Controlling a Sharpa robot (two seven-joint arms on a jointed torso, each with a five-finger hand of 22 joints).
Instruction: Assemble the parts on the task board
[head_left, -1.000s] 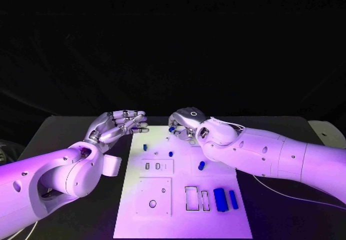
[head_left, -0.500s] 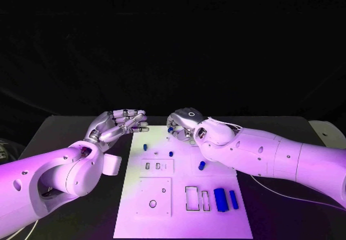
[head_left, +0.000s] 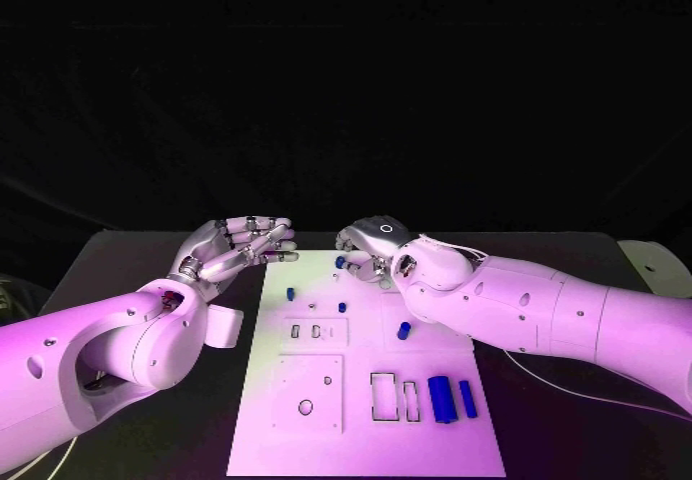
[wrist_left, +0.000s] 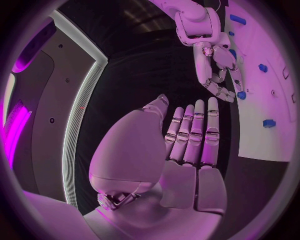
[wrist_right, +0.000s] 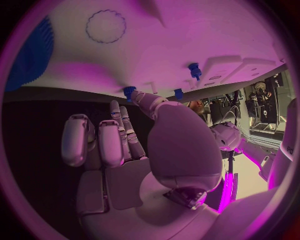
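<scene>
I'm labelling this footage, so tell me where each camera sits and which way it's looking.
Head view: on the robot's head, looking down at the board; both arms, left hand, right hand.
Left wrist view: behind the left hand, facing the right hand and the board.
Right wrist view: behind the right hand, facing the board.
All three share the board.

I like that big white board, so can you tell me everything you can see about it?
The task board is a flat white rectangular plate lying in the middle of the black table, its long side running away from the robot. It looks like smooth plastic. Cut into it are rectangular slots and round holes. Small blue parts lie on it or stand in it. The right hand hovers at its far end, fingertips by one blue piece there.
</scene>
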